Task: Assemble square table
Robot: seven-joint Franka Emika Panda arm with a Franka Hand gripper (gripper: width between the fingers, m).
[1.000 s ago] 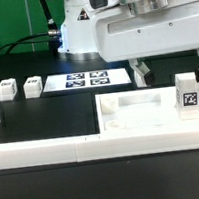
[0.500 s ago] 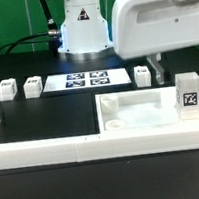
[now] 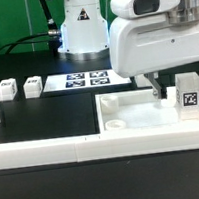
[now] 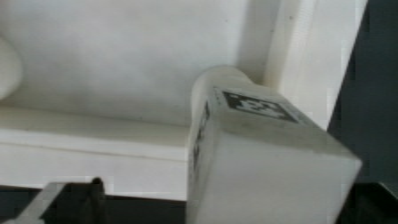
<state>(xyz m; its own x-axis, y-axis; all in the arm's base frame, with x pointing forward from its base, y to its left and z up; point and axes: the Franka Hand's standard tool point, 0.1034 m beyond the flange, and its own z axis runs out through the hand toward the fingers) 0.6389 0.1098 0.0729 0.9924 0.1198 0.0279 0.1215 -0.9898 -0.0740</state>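
White plastic square tabletop [image 3: 139, 113] is laid at the front, against the long low white border wall [image 3: 53, 148]. A small white tagged leg [image 3: 189, 97] is stood upright at its side on the exterior view's right. The robot's gripper [image 3: 159, 88] is spread wide just beside that leg, and nothing is grasped. Farther back, three more small white legs [image 3: 6, 91] [image 3: 33, 88] and the flat white marker board [image 3: 85, 79] are set on the black table [image 3: 49, 114].

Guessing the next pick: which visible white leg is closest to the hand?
The tagged leg upright at the tabletop, on the exterior view's right, beside the hand; two other legs sit far left, a third farther back behind the hand.
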